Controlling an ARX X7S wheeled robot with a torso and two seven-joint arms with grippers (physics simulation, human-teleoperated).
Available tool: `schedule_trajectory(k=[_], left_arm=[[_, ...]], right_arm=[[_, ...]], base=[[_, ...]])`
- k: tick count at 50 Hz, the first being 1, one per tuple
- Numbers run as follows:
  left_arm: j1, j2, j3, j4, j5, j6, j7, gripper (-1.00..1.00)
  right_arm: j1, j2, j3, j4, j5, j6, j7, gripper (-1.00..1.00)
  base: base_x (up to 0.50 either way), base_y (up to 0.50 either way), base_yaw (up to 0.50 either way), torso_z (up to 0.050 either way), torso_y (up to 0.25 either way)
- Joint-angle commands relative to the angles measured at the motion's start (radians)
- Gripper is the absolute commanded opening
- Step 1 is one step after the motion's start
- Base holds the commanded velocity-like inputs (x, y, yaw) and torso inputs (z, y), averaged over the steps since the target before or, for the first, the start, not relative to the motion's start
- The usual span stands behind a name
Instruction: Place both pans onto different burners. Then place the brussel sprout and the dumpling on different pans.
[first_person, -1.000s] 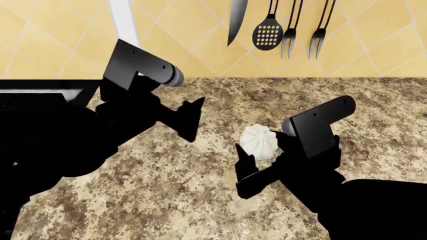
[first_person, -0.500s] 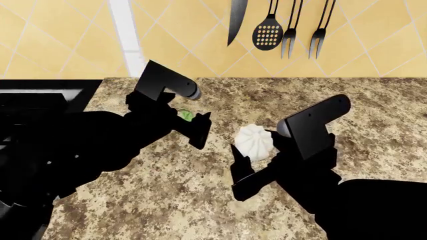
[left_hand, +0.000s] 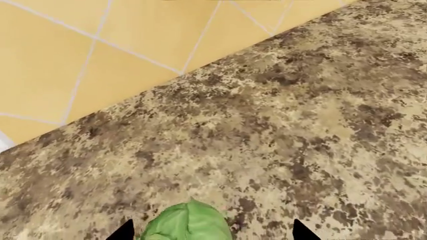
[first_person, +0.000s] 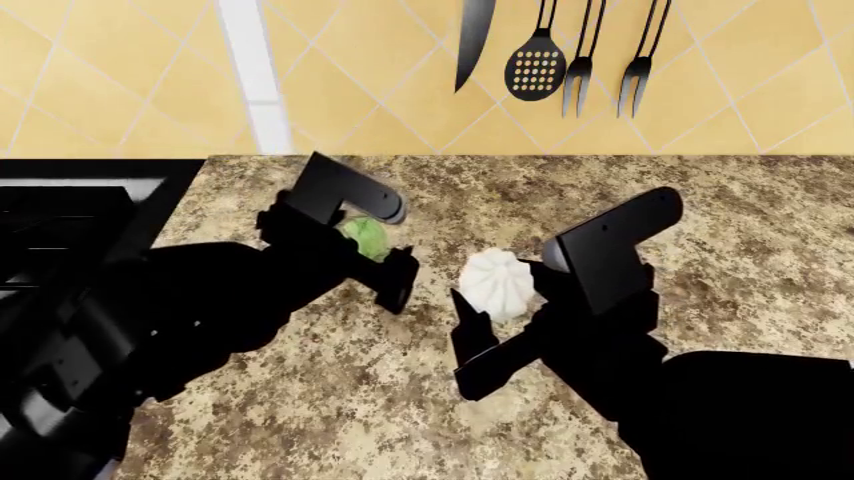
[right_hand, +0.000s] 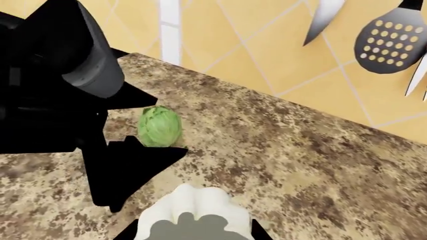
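On the speckled granite table (first_person: 400, 400), the brussel sprout (first_person: 364, 236) sits toward the far side, left of the middle, and the white pleated dumpling (first_person: 497, 283) lies just to its right and a little nearer. The two are apart, with bare stone between them.

The left pincer (first_person: 378, 245) is spread around the brussel sprout: one finger (first_person: 396, 280) stands on its near right side and the other is mostly hidden behind the black wrist housing. In the left wrist view the sprout (left_hand: 187, 222) lies between two dark fingertips (left_hand: 302, 231), with a gap showing on each side.

The right pincer (first_person: 501, 305) is closed on the dumpling, a finger (first_person: 470, 345) reaching along its near left side. In the right wrist view the dumpling (right_hand: 193, 212) fills the space between the tips.

At the far left edge a black stove (first_person: 67, 195) meets the table. On the yellow tiled wall (first_person: 134, 70) behind hang a knife (first_person: 474, 40), a slotted spoon (first_person: 535, 60) and two forks (first_person: 582, 60).
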Motion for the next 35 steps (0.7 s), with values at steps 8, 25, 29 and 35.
schedule_trajectory(k=[8,25,29,35], left_arm=[[0.022,0.020,0.048,-0.073,0.032,0.016,0.003,1.00],[0.032,0.007,0.013,-0.049,-0.004,0.014,-0.021,-1.00],[0.037,-0.012,-0.019,0.008,-0.041,0.002,-0.050,-1.00],[0.033,-0.034,-0.067,0.072,-0.084,-0.005,-0.091,-1.00]], right_arm=[[0.002,-0.009,-0.005,0.003,-0.026,-0.001,-0.031,-1.00],[0.008,-0.010,-0.011,0.005,-0.023,0.004,-0.026,-1.00],[0.009,-0.009,-0.011,0.002,-0.020,0.004,-0.022,-1.00],[0.012,-0.003,-0.008,-0.009,-0.013,0.004,-0.011,-1.00]], base=[[0.00,0.00,0.00,0.000,-0.001],[0.00,0.00,0.00,0.000,-0.002],[0.00,0.00,0.00,0.000,0.000],[0.00,0.00,0.00,0.000,0.000]])
